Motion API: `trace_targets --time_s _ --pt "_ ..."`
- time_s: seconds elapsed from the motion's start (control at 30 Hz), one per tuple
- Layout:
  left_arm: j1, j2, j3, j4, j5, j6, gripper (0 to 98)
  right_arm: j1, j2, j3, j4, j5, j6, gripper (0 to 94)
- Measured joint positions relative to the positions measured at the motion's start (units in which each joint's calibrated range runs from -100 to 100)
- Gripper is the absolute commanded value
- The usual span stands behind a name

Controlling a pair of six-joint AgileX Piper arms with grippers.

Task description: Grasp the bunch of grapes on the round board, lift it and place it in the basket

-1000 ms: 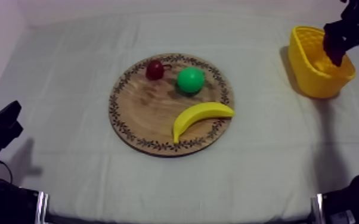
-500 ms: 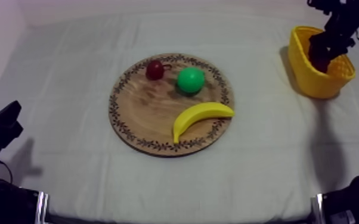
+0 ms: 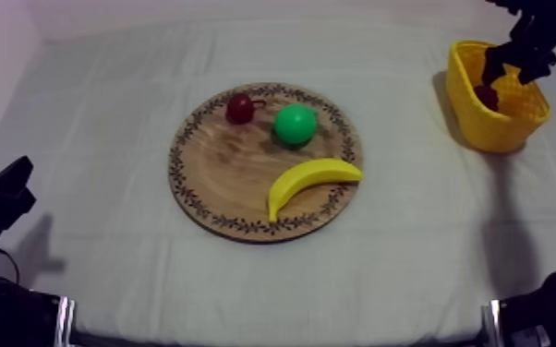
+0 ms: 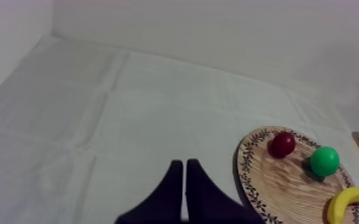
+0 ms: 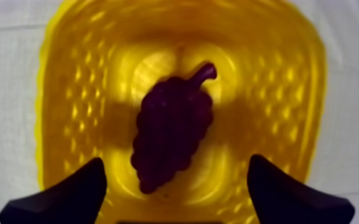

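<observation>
The dark purple bunch of grapes [image 5: 173,128] lies on the floor of the yellow basket [image 5: 68,77], stem pointing away from me. My right gripper [image 5: 176,196] hangs open above it, its two black fingers [image 5: 62,193] spread wide and clear of the fruit. From above, the basket [image 3: 494,120] stands at the far right of the table with the grapes [image 3: 486,95] inside and my right gripper [image 3: 518,57] over its rim. My left gripper [image 4: 185,190] is shut, resting low at the left side [image 3: 0,198].
The round wooden board [image 3: 217,175] sits mid-table holding a small red fruit [image 3: 239,108], a green round fruit [image 3: 296,124] and a banana [image 3: 309,183]. Grey-white cloth spreads bare around the board and between it and the basket.
My right gripper has let go of the grapes, which now lie in the basket, and it has moved down a little. The left arm has not moved.
</observation>
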Motion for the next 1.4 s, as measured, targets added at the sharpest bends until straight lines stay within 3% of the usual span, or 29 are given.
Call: trace_targets --time_s 0.4,0.83,1.4 --pt "0.00 0.00 0.00 0.00 0.00 0.00 0.1 0.97 -18.55 13.09 1.21 -9.94 1.46 57.6" --pt "0.00 0.00 0.00 0.00 0.00 0.00 0.1 0.80 -40.29 31.19 4.25 -24.18 -1.47 49.6" --pt "0.00 0.00 0.00 0.00 0.00 0.00 0.1 -8.96 -67.08 56.05 10.97 -31.58 -9.46 34.5"
